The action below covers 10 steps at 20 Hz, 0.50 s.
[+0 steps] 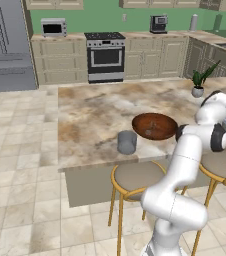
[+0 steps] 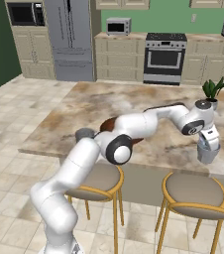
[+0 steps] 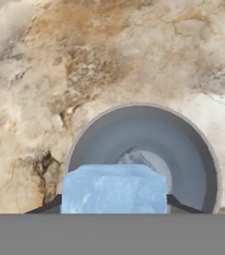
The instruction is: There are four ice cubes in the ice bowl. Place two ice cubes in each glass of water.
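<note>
An ice cube, pale blue and translucent, sits between the dark finger tips of my gripper, which is shut on it. Directly below it gapes a grey-blue glass of water, looked into from above. From the right base view my gripper hangs over this glass near the counter's front right edge. The other glass stands left of the reddish-brown ice bowl. My arm hides most of the bowl in the right base view. I cannot make out cubes inside the bowl.
A small grey plant pot stands on the marble counter behind the right glass. Wooden stools line the counter's front edge under my arm. Cabinets and a stove are along the far wall.
</note>
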### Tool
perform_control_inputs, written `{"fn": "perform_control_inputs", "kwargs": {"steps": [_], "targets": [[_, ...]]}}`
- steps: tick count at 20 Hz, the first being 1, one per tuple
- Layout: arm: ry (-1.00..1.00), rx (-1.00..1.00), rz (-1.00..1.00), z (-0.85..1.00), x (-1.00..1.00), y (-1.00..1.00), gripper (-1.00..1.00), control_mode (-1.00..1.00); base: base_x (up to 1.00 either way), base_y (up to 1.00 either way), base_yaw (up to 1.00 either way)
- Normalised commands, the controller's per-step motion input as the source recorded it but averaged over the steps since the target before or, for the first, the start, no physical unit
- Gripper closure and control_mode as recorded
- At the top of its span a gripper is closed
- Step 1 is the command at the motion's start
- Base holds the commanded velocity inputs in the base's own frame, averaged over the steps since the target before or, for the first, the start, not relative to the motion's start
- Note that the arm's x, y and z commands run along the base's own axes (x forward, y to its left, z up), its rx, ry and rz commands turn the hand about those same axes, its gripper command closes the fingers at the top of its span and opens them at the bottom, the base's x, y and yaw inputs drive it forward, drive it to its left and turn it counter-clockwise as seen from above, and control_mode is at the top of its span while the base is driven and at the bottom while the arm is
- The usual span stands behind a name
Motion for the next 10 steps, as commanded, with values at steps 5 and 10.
{"fn": "perform_control_inputs", "kwargs": {"steps": [5, 10], "targets": [[0.04, 0.00, 0.02, -0.16, 0.10, -0.31, 1.00, -1.00, 0.00, 0.00, 0.00], [0.04, 0.00, 0.01, -0.11, 0.27, -0.19, 1.00, -1.00, 0.00, 0.00, 0.00]]}}
